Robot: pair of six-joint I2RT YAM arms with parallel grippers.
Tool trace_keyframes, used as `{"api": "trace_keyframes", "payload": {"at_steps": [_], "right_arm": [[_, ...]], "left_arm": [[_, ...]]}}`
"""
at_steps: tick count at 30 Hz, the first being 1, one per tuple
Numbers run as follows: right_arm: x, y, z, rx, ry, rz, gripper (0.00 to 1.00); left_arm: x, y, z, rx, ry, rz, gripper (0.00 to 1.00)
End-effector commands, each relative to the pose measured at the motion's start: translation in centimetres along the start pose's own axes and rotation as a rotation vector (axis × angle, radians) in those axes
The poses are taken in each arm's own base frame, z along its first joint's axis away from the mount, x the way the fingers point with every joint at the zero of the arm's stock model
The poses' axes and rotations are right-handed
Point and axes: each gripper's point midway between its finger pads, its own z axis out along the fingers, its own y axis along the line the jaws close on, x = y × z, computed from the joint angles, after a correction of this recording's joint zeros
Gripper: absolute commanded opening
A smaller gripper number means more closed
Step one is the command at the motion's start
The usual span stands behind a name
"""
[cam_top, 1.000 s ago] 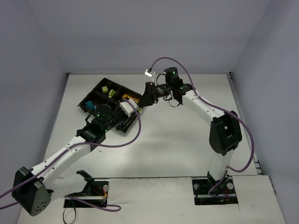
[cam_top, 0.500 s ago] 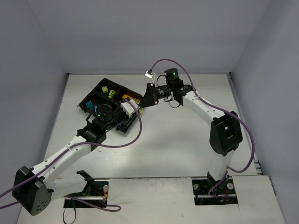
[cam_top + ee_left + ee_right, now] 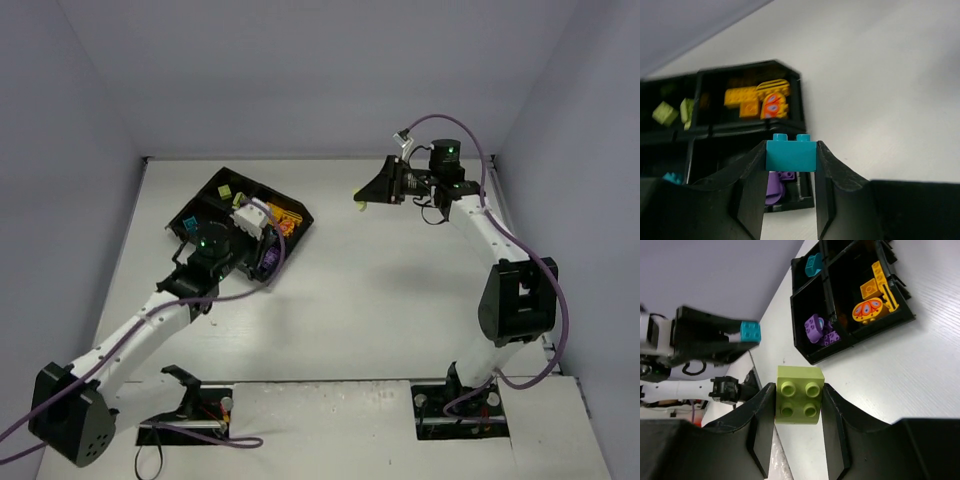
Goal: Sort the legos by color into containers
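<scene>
Teal brick pinched, left tool | lime brick pinched, right tool (one each)

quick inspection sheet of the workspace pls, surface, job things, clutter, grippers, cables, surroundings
surface: white table, tray at its far left
job's things: black tray with cross divider; orange-yellow bricks, purple bricks, lime green bricks and a stored teal brick, each colour in its own compartment
clutter: nothing seen
grippers: left gripper, jaws shut on the held teal brick, over the tray; right gripper, jaws shut on the held lime green brick, over the table away from the tray
cables: purple cable looping along each arm
surroundings: pale walls on three sides
</scene>
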Motion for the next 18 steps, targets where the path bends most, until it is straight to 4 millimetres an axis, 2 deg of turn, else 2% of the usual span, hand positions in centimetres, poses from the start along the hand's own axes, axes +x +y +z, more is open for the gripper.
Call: {"api": "trace_keyframes", "payload": {"at_steps": [1, 2, 4, 5, 7, 8, 9, 10, 11, 13, 15, 16, 18], "right_arm": [[-1.6, 2.6, -1.0, 0.045, -0.080, -0.132, 0.00], [-1.5, 2.5, -1.0, 0.054, -0.083, -0.137, 0.00], [-1.0, 2.1, -1.2, 0.078, -0.088, -0.130, 0.00], [-0.9, 2.2, -1.4, 0.087, -0.092, -0.139, 0.00], [-0.5, 1.8, -1.5, 0.105, -0.093, -0.138, 0.00], [-0.5, 1.9, -1.6, 0.110, -0.095, -0.142, 0.00], [-0.4, 1.9, -1.7, 0.113, -0.095, -0.150, 0.00], [-0.5, 1.9, -1.8, 0.122, -0.099, -0.156, 0.00], [-0.3, 2.0, -1.9, 0.124, -0.098, -0.159, 0.00], [-0.3, 2.0, -2.0, 0.132, -0.100, -0.173, 0.00], [-0.2, 2.1, -2.2, 0.140, -0.105, -0.181, 0.00], [-0.2, 2.2, -2.2, 0.140, -0.105, -0.190, 0.00], [-0.3, 2.3, -2.4, 0.150, -0.111, -0.199, 0.00]], "left_arm": [[-1.7, 6.3, 0.1, -0.244, -0.008, -0.250, 0.23], [-1.4, 8.2, -0.1, -0.301, -0.001, -0.283, 0.23], [-1.4, 10.2, 0.0, -0.371, 0.021, -0.346, 0.23], [-0.3, 12.0, 0.1, -0.436, 0.060, -0.374, 0.23], [0.1, 13.7, -0.3, -0.488, 0.123, -0.439, 0.23], [1.6, 14.9, 0.0, -0.529, 0.173, -0.483, 0.23], [2.5, 15.4, -0.3, -0.552, 0.223, -0.500, 0.23], [1.9, 16.4, -0.3, -0.577, 0.217, -0.510, 0.23], [2.9, 17.0, 0.0, -0.594, 0.246, -0.522, 0.23], [3.5, 18.6, -0.3, -0.633, 0.255, -0.546, 0.23], [5.5, 20.0, -0.3, -0.666, 0.311, -0.576, 0.26], [5.6, 20.7, -0.2, -0.672, 0.317, -0.580, 0.27], [7.5, 21.2, 0.4, -0.669, 0.370, -0.595, 0.30]]}}
